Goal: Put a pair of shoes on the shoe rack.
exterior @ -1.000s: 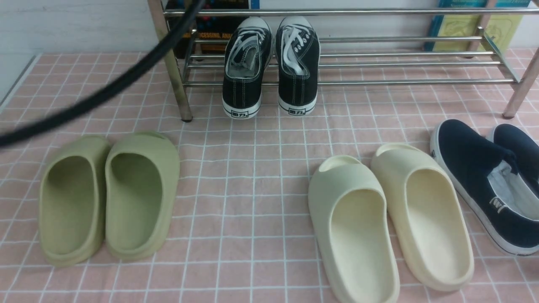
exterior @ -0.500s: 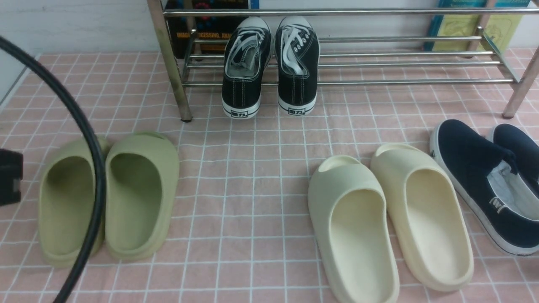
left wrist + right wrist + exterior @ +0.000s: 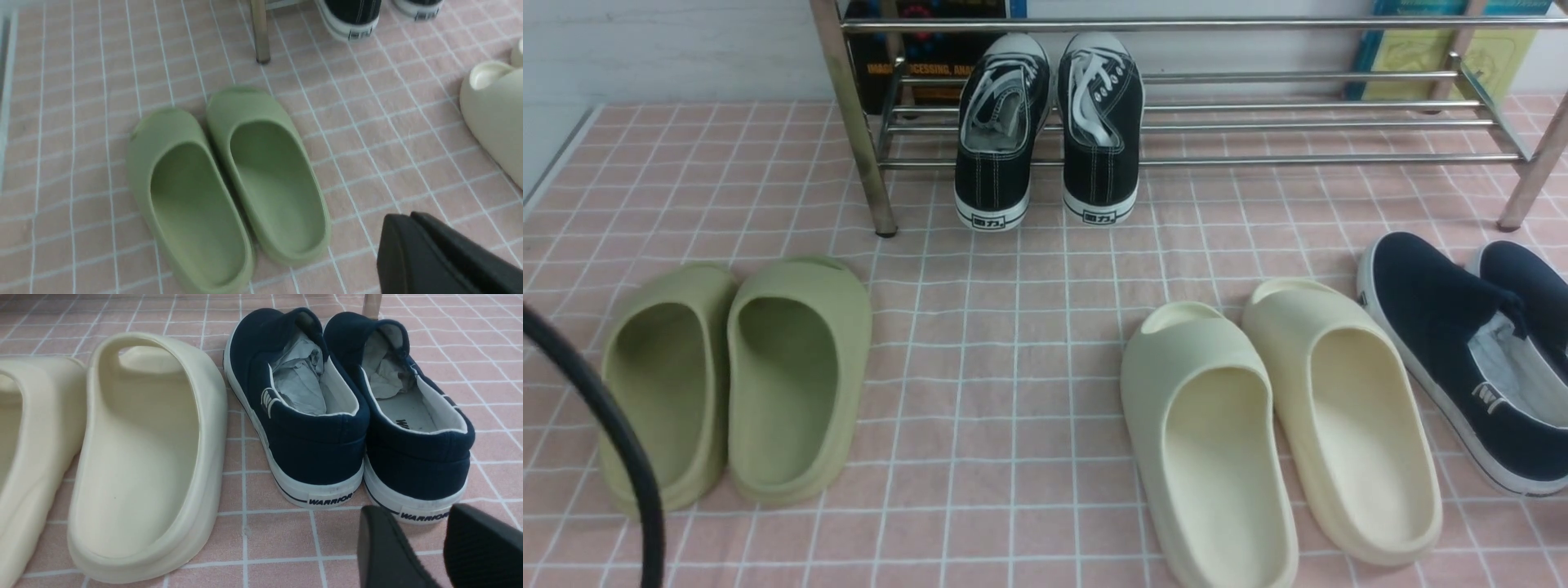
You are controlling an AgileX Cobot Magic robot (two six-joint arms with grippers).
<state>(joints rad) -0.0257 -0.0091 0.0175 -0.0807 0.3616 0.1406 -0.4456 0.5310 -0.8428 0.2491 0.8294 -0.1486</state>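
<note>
The pair of shoes, two black sneakers (image 3: 1001, 122) (image 3: 1099, 122) with white laces, rests side by side on the lowest bars of the chrome shoe rack (image 3: 1258, 157), toes to the wall and heels hanging over the front bar. The left wrist view shows their heels (image 3: 351, 24) beside a rack leg (image 3: 260, 32). My left gripper (image 3: 408, 216) is shut and empty, above the cloth near the olive slides, far from the rack. My right gripper (image 3: 412, 514) is open with nothing between its fingers, just behind the navy slip-ons' heels. Neither gripper shows in the front view.
Olive-green slides (image 3: 735, 384) lie front left, cream slides (image 3: 1274, 425) front right, and navy slip-ons (image 3: 1470, 351) at the far right. A black cable (image 3: 613, 441) curves across the lower left corner. Books stand behind the rack, on pink checked cloth.
The black cable has swung from the upper left down to the lower left corner of the front view. The dark arm part at the left edge has gone. The shoes have not moved.
</note>
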